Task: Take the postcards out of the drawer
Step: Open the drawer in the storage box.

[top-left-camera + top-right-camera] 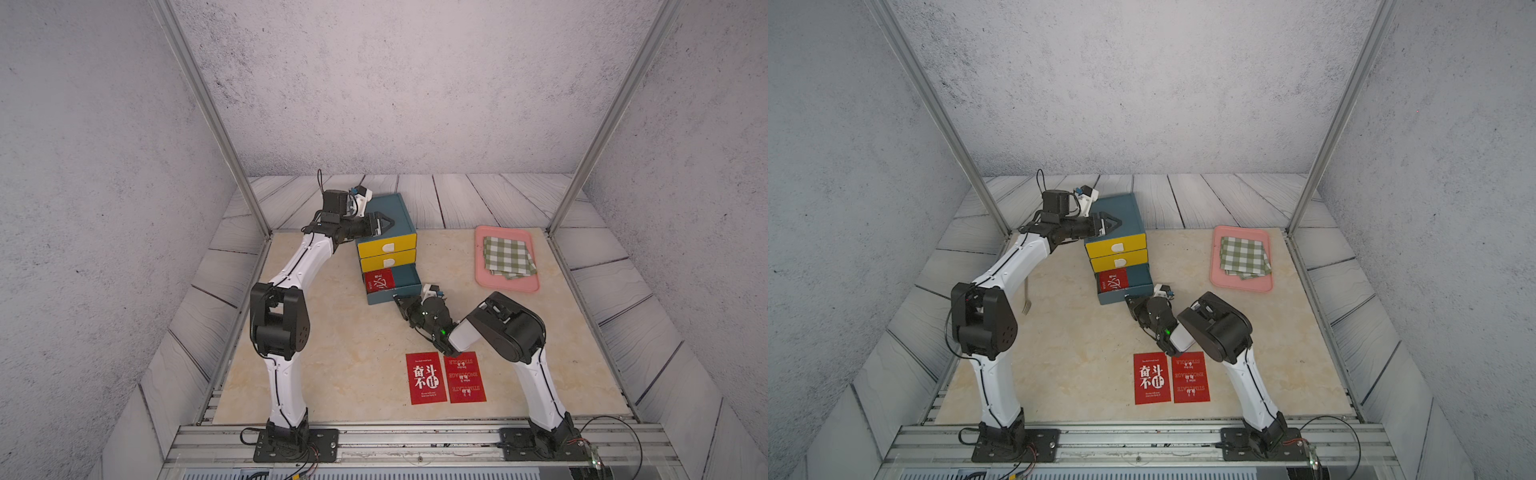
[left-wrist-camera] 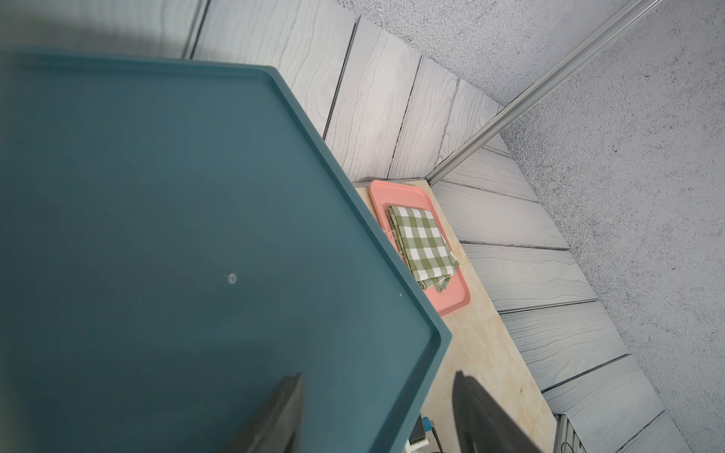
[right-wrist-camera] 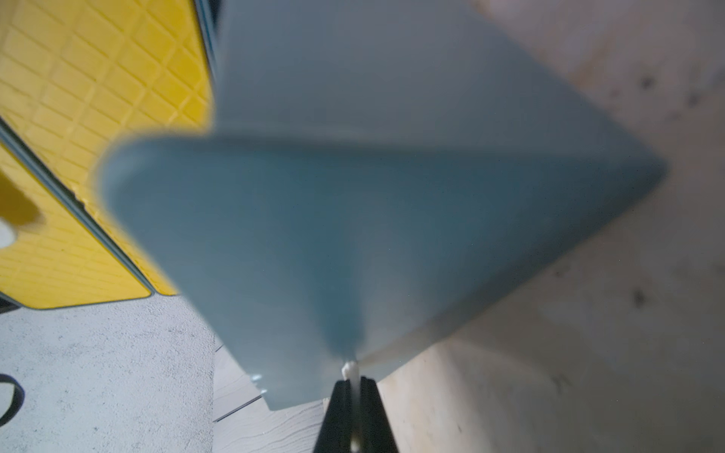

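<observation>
The drawer cabinet (image 1: 397,216) is teal, with two yellow drawer fronts (image 1: 374,248) bearing white pulls (image 1: 388,247) and a fine grid pattern. The open drawer (image 1: 405,277) is teal as well. All three postcards (image 1: 428,377) are red with white lettering. The cloth (image 1: 508,256) is checked green and white; its tray (image 1: 509,286) is pink. The surface (image 1: 345,365) is cream with marbled veining, the boards (image 1: 478,199) around it pale grey woodgrain, the walls (image 1: 395,83) speckled grey.

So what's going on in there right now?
The right pincer is shut on the white handle of the bottom drawer, which stands pulled out of the blue cabinet. The left pincer sits open at the cabinet's top edge. One postcard and a second postcard lie side by side on the table. A third postcard lies in the drawer, not yet taken out.
</observation>
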Robot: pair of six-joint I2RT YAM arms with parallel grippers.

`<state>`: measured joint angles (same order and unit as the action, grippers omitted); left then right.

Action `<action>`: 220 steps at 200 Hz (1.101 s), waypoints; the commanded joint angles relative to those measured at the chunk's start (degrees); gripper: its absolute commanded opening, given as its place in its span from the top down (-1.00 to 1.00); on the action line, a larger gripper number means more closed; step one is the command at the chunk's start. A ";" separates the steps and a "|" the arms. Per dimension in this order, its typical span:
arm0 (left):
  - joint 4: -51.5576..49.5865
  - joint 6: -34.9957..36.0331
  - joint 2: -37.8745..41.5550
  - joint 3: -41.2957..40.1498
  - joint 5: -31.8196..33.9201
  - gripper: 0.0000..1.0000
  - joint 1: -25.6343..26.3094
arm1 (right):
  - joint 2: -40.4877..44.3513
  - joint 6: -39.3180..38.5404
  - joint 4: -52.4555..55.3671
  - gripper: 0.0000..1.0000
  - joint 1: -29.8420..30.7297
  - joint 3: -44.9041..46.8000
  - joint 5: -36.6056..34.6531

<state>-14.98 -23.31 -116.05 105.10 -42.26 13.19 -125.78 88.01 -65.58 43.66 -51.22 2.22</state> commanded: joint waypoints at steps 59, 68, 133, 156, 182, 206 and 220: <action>-10.24 0.24 -2.34 -4.05 2.80 -0.32 -1.75 | 4.91 0.68 1.19 1.00 2.48 8.86 -1.16; -10.17 0.16 -2.34 -4.11 2.80 -0.32 -1.76 | 5.31 0.68 0.99 1.00 2.48 9.68 -1.33; -9.88 -0.50 -2.34 -4.58 3.24 -0.32 -1.76 | 7.28 0.77 2.28 1.00 4.56 10.93 -2.23; -9.71 -0.66 -2.25 -4.64 3.32 -0.32 -1.76 | 7.93 0.44 3.71 1.00 5.75 10.28 -2.48; -9.58 -0.89 -2.25 -4.73 3.41 -0.32 -1.76 | 9.26 -0.43 6.10 1.00 6.79 10.09 -2.92; -9.36 -1.31 -2.25 -4.98 3.33 -0.32 -1.76 | 9.67 -0.34 6.62 1.00 7.32 10.73 -3.33; -9.32 -1.39 -2.16 -4.90 3.32 -0.32 -1.76 | 9.58 0.16 5.95 1.00 7.49 11.38 -3.49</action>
<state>-14.44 -23.49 -115.35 103.94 -41.78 12.91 -117.84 88.27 -63.31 50.43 -41.17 -0.75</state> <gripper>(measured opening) 0.660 0.059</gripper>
